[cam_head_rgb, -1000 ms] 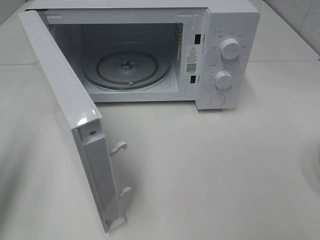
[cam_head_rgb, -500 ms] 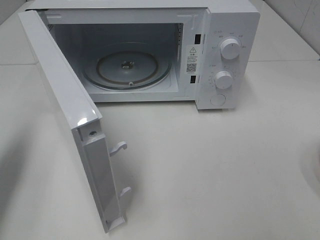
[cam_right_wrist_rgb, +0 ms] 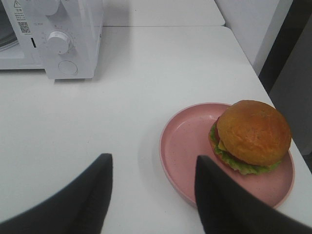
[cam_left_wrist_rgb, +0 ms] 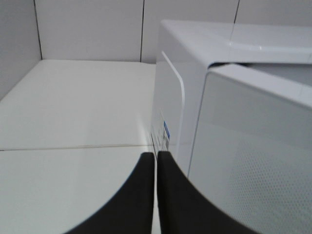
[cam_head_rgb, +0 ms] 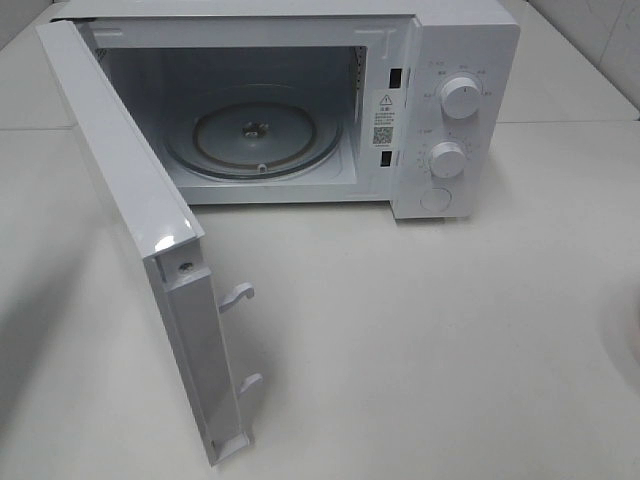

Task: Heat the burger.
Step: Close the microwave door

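The burger [cam_right_wrist_rgb: 253, 131], with a golden-brown bun, lettuce and cheese, sits on the far side of a round pink plate [cam_right_wrist_rgb: 181, 146]; it appears only in the right wrist view. My right gripper [cam_right_wrist_rgb: 153, 163] is open just short of the plate, nothing between its fingers. The left gripper [cam_left_wrist_rgb: 156, 155] is shut with nothing in it, close beside the white microwave [cam_left_wrist_rgb: 219, 53] near its door's hinge side. Neither gripper shows in the high view. The microwave [cam_head_rgb: 465, 60] stands with its door [cam_head_rgb: 120, 170] swung wide open and a bare glass turntable [cam_head_rgb: 255, 135] inside.
The open door juts far out over the white table [cam_head_rgb: 420, 330] toward the front left. Two knobs [cam_head_rgb: 460, 97] and a round button are on the microwave's right panel. A tiled wall stands behind the table, and the table's edge runs just beyond the plate.
A faint pinkish blur at the right edge of the high view is still there. The microwave and its door have not moved.
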Robot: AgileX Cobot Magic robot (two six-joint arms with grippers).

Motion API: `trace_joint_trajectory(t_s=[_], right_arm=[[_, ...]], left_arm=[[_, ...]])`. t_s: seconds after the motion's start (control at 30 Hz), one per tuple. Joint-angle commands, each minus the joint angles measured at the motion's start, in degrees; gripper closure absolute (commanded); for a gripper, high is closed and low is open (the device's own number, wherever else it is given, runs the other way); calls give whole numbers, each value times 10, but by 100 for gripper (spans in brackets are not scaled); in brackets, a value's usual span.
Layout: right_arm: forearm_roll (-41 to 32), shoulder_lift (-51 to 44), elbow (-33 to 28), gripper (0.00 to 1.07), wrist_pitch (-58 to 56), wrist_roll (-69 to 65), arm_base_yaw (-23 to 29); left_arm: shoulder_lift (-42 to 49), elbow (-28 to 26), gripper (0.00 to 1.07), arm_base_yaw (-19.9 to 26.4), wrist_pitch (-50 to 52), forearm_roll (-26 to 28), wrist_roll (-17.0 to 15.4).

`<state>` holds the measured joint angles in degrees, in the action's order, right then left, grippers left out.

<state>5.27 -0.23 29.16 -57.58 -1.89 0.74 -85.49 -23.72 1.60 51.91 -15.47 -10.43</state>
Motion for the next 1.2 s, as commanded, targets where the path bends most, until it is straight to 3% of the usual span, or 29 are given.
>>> trace_joint_trajectory(t_s=[0.03,0.17,0.2,0.27,0.57,1.2], right_arm=[[1,-17,-5,62,5,7,-2],[1,-17,-5,62,5,7,-2],[1,-17,-5,62,5,7,-2],[1,-17,-5,62,5,7,-2],[1,-17,-5,62,5,7,-2],[1,-17,-5,62,5,7,-2]], left_arm=[[-36,-1,106,-1,38,-32,-1],[-64,-9,106,-29,44,-32,24],[-80,-17,106,-58,42,-30,50],[-95,-23,106,-79,41,-23,65],[-123,-42,106,-119,42,-11,65],[-131,-46,106,-135,48,10,58]])
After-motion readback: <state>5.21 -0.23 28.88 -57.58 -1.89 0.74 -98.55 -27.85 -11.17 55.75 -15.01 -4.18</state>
